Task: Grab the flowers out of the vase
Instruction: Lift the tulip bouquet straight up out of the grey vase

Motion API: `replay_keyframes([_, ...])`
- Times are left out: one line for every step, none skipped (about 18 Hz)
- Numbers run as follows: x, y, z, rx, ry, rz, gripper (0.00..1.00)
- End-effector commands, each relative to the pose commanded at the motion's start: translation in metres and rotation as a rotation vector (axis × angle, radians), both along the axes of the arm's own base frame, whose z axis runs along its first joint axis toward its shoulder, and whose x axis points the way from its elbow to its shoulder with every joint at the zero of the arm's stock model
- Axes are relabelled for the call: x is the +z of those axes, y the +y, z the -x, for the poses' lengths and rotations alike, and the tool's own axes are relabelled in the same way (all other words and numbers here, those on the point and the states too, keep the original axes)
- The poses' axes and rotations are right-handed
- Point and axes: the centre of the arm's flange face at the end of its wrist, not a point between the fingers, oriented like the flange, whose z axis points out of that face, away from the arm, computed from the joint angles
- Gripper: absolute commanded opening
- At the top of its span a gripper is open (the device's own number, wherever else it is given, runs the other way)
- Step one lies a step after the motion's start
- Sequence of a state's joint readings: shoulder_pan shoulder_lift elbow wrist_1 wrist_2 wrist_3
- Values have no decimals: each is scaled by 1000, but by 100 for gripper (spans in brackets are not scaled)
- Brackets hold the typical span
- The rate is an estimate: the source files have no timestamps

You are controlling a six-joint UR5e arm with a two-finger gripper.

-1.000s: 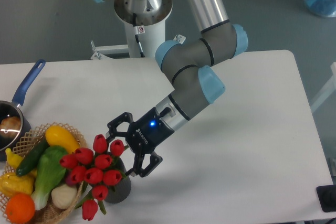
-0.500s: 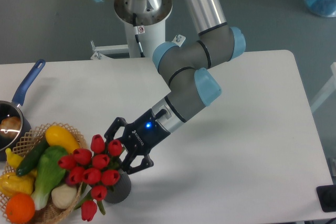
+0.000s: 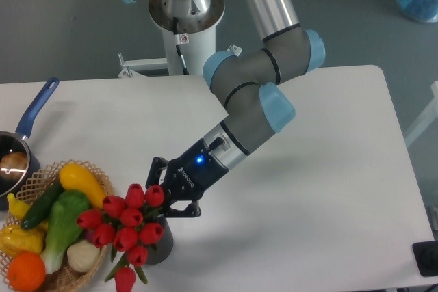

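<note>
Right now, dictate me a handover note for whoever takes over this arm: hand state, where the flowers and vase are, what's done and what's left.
Hand: fingers drawn in around the bunch of red tulip buds with green stems at its right edge; grip looks closed, but contact is partly hidden by the buds.
Flowers: stems in the short dark grey ribbed vase, near the table's front edge beside the wicker basket of vegetables.
Done: approach and grasp.
Left: lift the bunch out of the vase, probably straight up so the vase doesn't tip.
</note>
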State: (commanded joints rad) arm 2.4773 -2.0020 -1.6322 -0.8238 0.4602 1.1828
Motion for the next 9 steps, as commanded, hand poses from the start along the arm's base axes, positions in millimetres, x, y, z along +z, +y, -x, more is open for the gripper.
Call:
replay_keyframes([10, -2, -2, 5, 0, -4, 0])
replay_keyframes([15, -4, 0, 14, -14, -12, 0])
replay_keyframes([18, -7, 2, 23, -37, -20, 0])
replay_keyframes([22, -10, 6, 30, -56, -32, 0])
replay_keyframes([29, -12, 6, 33, -65, -45, 0])
replay_keyframes([38, -16, 7, 40, -62, -54, 0])
replay_keyframes([43, -18, 9, 45, -65, -60, 0])
replay_keyframes([46, -19, 11, 52, -74, -61, 0])
replay_keyframes([51, -18, 13, 57, -85, -64, 0])
